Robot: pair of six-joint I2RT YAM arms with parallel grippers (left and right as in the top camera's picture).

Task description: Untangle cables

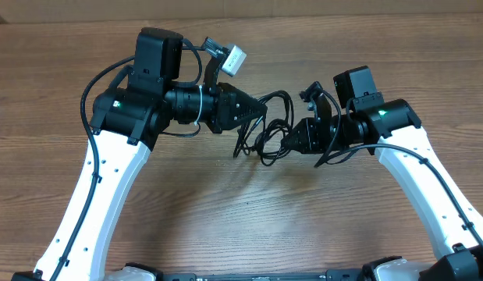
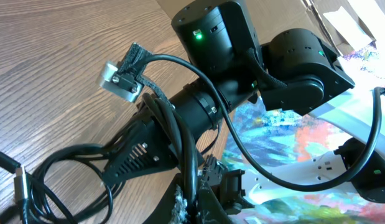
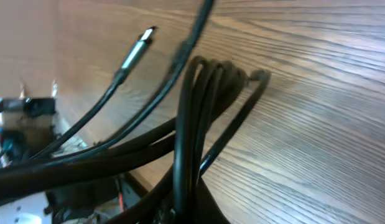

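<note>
The cables (image 1: 270, 129) are a tangle of thin black loops hanging between my two grippers over the middle of the wooden table. From the left, my left gripper (image 1: 261, 109) is shut on several strands (image 2: 187, 143), which run down into the closed jaws (image 2: 193, 208). My right gripper (image 1: 286, 142) comes in from the right, lower in the tangle. In the right wrist view, several cable strands (image 3: 195, 112) run together between its shut jaws (image 3: 189, 214). A small plug (image 3: 137, 46) sticks out free at the upper left, and another plug end (image 2: 18, 180) hangs near the table.
The wooden table (image 1: 225, 218) is bare around the tangle. Both arms' thicker black cables (image 1: 97, 86) arch beside the wrists. The right arm's black wrist (image 2: 217, 74) fills the left wrist view, close to my left gripper.
</note>
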